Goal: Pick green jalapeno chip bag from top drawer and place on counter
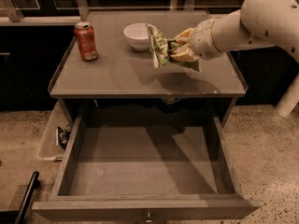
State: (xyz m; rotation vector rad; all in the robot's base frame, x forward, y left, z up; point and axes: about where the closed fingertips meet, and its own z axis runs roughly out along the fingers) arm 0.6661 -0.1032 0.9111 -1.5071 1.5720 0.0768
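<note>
The green jalapeno chip bag [159,46] is held upright just above the counter [117,76], right of the middle. My gripper [180,52] reaches in from the right on a white arm and is shut on the bag's right side. The top drawer [140,164] is pulled wide open below the counter, and its flat grey bottom is bare. A small knob [148,215] shows on its front.
A red soda can [86,41] stands at the counter's back left. A white bowl [138,35] sits at the back middle, just left of the bag. A clear plastic bin [52,136] stands on the floor left of the drawer. A dark bar [25,197] lies at the bottom left.
</note>
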